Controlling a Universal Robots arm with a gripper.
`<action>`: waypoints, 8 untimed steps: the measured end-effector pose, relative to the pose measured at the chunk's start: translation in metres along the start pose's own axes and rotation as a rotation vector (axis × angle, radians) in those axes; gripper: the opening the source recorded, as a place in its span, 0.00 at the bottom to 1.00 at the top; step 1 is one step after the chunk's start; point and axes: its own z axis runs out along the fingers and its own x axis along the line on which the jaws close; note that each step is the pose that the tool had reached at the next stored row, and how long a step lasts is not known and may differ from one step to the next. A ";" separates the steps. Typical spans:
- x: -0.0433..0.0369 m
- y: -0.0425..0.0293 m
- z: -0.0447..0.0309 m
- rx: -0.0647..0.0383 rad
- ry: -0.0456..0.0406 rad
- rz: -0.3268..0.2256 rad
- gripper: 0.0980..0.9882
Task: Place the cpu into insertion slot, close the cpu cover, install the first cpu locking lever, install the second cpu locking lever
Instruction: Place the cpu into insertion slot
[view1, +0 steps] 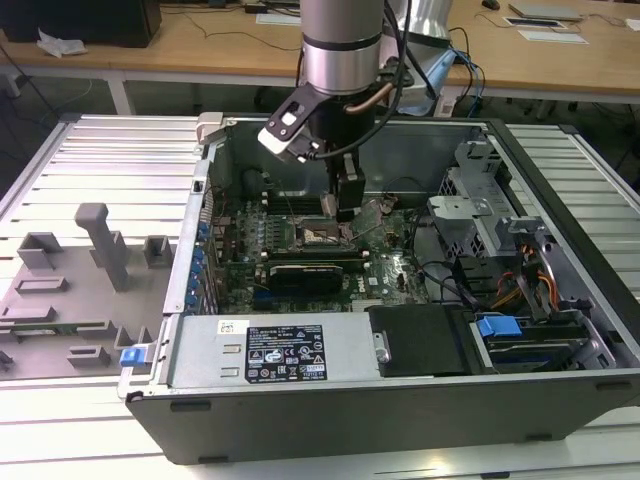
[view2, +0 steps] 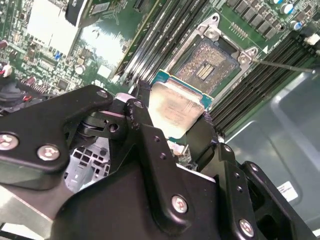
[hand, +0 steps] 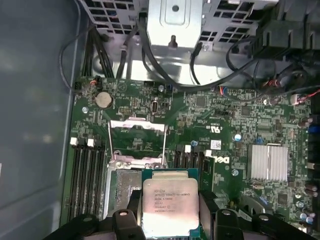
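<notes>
Black gripper (hand: 170, 201) clamps cpu (hand: 171, 210) by two opposite edges, metal top w/ print facing cam. Cpu hides part of insertion slot (hand: 122, 181). Beyond slot, cpu cover (hand: 137, 131) is swung open. Mem slots (hand: 87, 175) flank socket; finned heatsink (hand: 270, 162) well apart.

Soft, even overhead light fills the exterior view. The ribbed table (view1: 90, 160) shines pale at the frame's upper left, while the motherboard (view1: 390, 270) inside the open case (view1: 400, 410) lies in shade beneath the arm. In the second wrist view a heat sink (view2: 47, 25) burns out to white, the cpu (view2: 175, 107) carries hazy glare, and the black gripper (view2: 175, 120), close to the lens, looks soft. In the first wrist view the case wall (hand: 30, 125) is dim and bluish.
</notes>
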 end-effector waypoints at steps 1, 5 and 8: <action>0.0001 -0.0014 0.0024 -0.003 -0.0003 0.000 0.50; 0.0004 -0.0055 0.0095 -0.016 -0.0013 0.000 0.50; 0.0008 -0.0071 0.0187 -0.017 -0.0026 0.000 0.50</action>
